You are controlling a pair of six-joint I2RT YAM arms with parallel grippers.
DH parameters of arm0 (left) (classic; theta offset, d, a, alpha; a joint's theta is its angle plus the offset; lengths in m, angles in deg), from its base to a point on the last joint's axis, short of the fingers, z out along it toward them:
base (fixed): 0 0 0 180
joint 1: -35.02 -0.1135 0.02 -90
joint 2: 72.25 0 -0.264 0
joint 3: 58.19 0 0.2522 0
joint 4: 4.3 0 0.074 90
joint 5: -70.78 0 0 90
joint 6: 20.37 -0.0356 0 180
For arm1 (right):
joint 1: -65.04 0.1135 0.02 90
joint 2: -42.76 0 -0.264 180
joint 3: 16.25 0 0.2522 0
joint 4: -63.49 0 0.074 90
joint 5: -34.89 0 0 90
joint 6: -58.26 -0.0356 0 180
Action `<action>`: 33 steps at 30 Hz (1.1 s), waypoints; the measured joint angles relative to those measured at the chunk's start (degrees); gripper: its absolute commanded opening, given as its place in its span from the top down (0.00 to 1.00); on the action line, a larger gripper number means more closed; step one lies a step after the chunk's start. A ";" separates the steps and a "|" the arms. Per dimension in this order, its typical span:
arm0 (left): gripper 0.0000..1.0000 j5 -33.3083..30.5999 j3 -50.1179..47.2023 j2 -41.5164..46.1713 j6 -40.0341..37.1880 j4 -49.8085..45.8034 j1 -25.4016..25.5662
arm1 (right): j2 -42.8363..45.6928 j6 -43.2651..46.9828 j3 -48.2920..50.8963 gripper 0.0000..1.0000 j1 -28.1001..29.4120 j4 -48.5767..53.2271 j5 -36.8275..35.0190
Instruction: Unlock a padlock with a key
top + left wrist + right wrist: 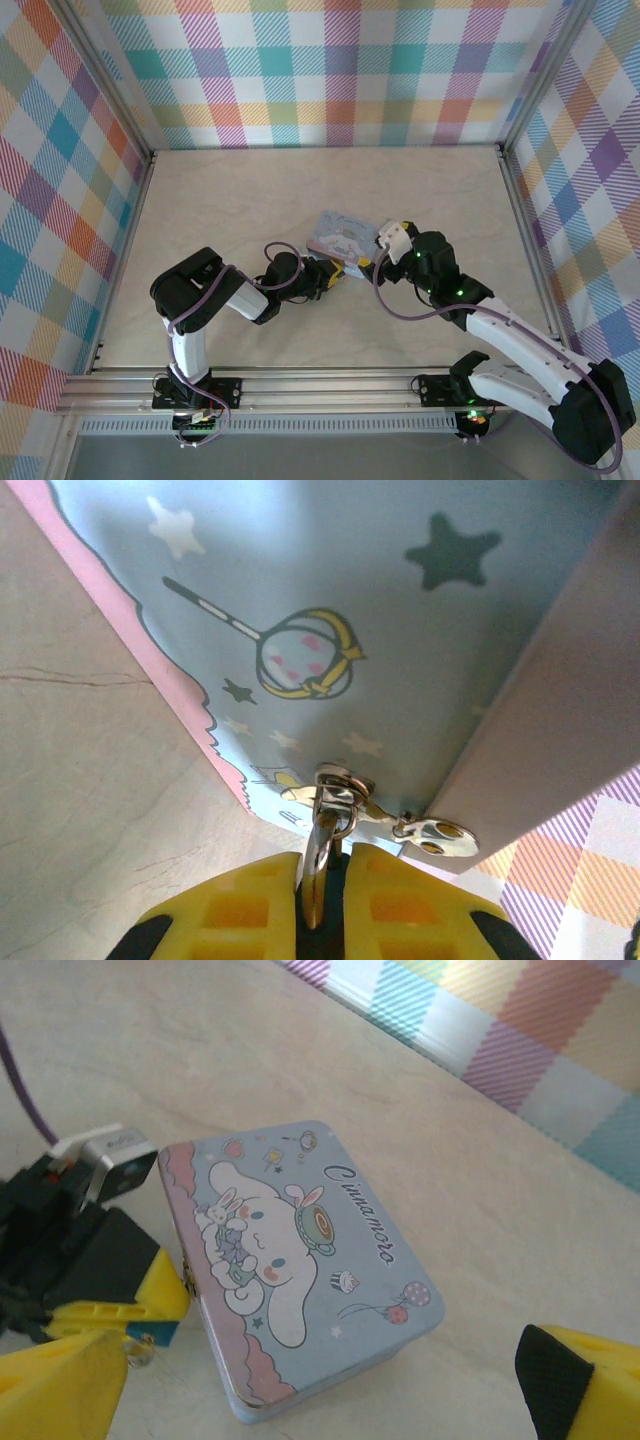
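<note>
Here we see the glossy rectangular tin point(340, 233), the tiny blue padlock point(160, 1332) at its latch side pinched between ribbed yellow fingers point(240, 910) of the left gripper point(322, 868), the right gripper point(320, 1400) angled down over the tin, jaws spread wide.

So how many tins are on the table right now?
1: the blue cartoon tin in the middle of the table, beside the left gripper. None seems hidden.

Pale blue cartoon tin point(300, 1260), yellow left claw point(325, 880), pastel plaid walls point(340, 70).
</note>
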 measured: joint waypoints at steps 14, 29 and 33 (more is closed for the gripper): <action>1.00 0.00 0.15 0.37 -0.44 -0.98 0.00 | 0.61 28.02 7.58 0.00 6.12 -1.57 0.61; 1.00 0.00 0.17 0.96 -0.83 -2.05 0.00 | -10.19 37.83 7.78 0.04 13.25 -8.33 -4.48; 1.00 0.00 0.20 1.03 -0.83 -2.34 0.04 | -13.42 37.81 7.78 0.12 13.25 -9.31 -4.63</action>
